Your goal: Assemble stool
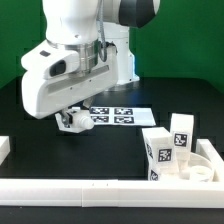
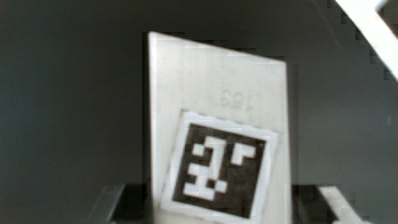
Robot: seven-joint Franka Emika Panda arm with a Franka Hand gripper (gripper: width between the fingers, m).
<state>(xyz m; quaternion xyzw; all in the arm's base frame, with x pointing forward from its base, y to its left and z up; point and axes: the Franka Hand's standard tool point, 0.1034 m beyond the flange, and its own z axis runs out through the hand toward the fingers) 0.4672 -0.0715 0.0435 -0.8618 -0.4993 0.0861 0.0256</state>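
My gripper (image 1: 72,121) hangs low over the black table at the exterior view's left and is shut on a short white stool leg (image 1: 68,124). In the wrist view the leg (image 2: 217,95) fills the middle, slightly tilted, its black-and-white tag facing the camera, and the gripper (image 2: 228,206) has one finger on each side of its near end. The round white seat (image 1: 192,172) lies at the exterior view's lower right. Two tagged white legs (image 1: 158,152) (image 1: 180,131) stand upright on it.
The marker board (image 1: 118,114) lies flat behind the gripper, near the arm's base. Long white rails (image 1: 70,190) border the table at the front, with more rail at the exterior view's left (image 1: 5,147) and right (image 1: 213,152). A white edge (image 2: 370,28) shows in a corner of the wrist view.
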